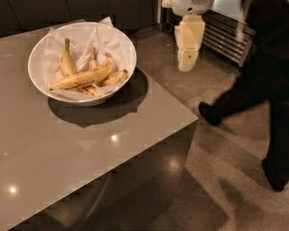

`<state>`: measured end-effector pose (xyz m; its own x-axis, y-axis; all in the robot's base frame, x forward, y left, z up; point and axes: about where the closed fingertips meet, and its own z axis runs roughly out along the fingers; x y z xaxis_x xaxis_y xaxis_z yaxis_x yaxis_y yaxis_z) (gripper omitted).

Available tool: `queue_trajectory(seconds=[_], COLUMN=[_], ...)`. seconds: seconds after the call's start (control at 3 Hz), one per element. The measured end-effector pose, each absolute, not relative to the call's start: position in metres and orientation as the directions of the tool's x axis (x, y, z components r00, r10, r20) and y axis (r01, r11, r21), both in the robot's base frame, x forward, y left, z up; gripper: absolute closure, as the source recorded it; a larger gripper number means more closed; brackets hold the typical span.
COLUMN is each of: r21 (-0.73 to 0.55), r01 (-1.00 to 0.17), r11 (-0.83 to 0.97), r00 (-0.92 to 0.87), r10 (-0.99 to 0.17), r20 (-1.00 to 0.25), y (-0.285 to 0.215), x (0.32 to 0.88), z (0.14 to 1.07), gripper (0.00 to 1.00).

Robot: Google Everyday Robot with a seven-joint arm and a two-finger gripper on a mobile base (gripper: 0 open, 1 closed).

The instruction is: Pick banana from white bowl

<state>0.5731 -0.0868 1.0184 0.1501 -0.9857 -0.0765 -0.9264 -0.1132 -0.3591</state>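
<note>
Hanging off the bench [67,158], out past its right edge and toward the near right corner, the cream-coloured pincer [186,65] points straight down over the speckled floor [226,189]. It sits under a white rounded arm housing [189,5] that is cut by the top of the camera view. It reads as one pale block, so I cannot tell whether the pincer is open or closed. It holds nothing and is well apart from the fruit.

The white bowl [30,67] stands on the bench close to the far right corner, with its rim near the right edge and a dark shadow beneath it. Crumpled white paper [106,38] lines the bowl and rises above the rim on the far side.

The banana [83,77], long, yellow and brown-speckled, lies across the middle of the bowl. Its left end is low and its right end is raised toward the bench's right edge. A shorter banana with a greenish stem [67,61] lies behind its left half, stem toward the far edge. A small stubby banana [115,77] lies just beside the long one's right end, and another small one [92,58] shows behind it. More small pieces peek out under its near side.

Two light spots [113,137] glint on the grey top toward the near edge. Beyond the right edge, a person's dark legs [271,90] cross the floor, with one shoe [208,113] near the near right corner. A slatted grille [230,40] runs behind the pincer.
</note>
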Motion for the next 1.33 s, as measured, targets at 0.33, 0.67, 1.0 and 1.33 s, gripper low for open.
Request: queue_trajectory(seconds=[0.33,0.67,1.0,1.33], r21=[-0.374,-0.358,-0.34,-0.367], r01=[-0.92,-0.92,-0.905,-0.895], r11=[-0.113,-0.159,-0.257,-0.254], r00=[0.167,0.221,0.316,0.322], r10=[-0.979,-0.965,-0.94,-0.936], r20=[-0.114,-0.139,-0.13,-0.139], y=[-0.077,-0.046,0.001,0.008], x=[0.583,0.591,0.596,0.601], z=[1.022,1.02,1.017,1.019], gripper=[0.0,0.0,0.0,0.0])
